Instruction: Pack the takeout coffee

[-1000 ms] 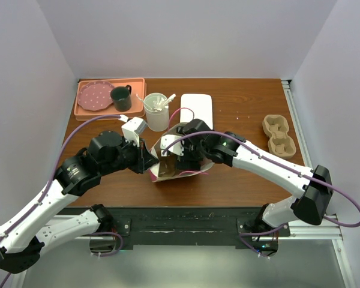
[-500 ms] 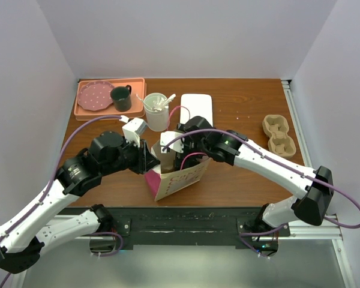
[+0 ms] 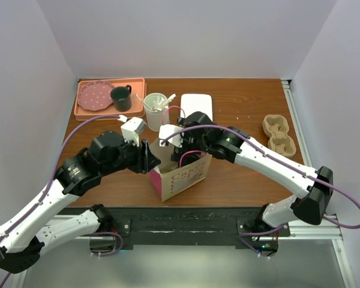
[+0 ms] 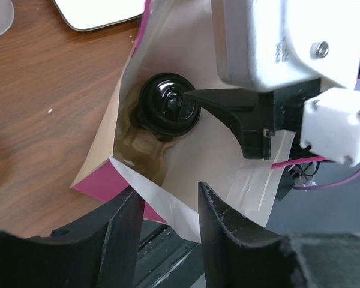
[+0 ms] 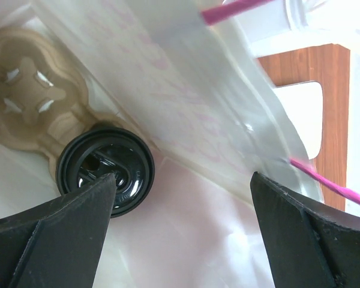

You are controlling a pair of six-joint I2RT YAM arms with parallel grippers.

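Note:
A paper bag (image 3: pixel 183 176) with pink sides stands upright mid-table, mouth open. Inside it, a coffee cup with a black lid (image 4: pixel 168 105) sits in a brown cardboard carrier (image 5: pixel 30 96); the lid (image 5: pixel 105 170) also shows in the right wrist view. My left gripper (image 3: pixel 151 163) is at the bag's near-left rim. In the left wrist view its jaws (image 4: pixel 168 201) stand apart, with the bag's white edge (image 4: pixel 162 201) passing loosely between them. My right gripper (image 3: pixel 179 150) reaches into the bag's mouth from above, wide open (image 5: pixel 183 180), one finger beside the lid and gripping nothing.
At the back left, an orange tray (image 3: pixel 139 84) holds a pink plate (image 3: pixel 95 96) and a dark green mug (image 3: pixel 120 98). A clear cup of stirrers (image 3: pixel 156 111) and a white flat rectangle (image 3: pixel 196 109) lie behind the bag. A second cardboard carrier (image 3: pixel 279 135) sits at the right.
The bag has gone from lying tipped over to standing upright. My left gripper, shut on its rim a second ago, has opened. The right gripper stayed wide open, now higher inside the mouth.

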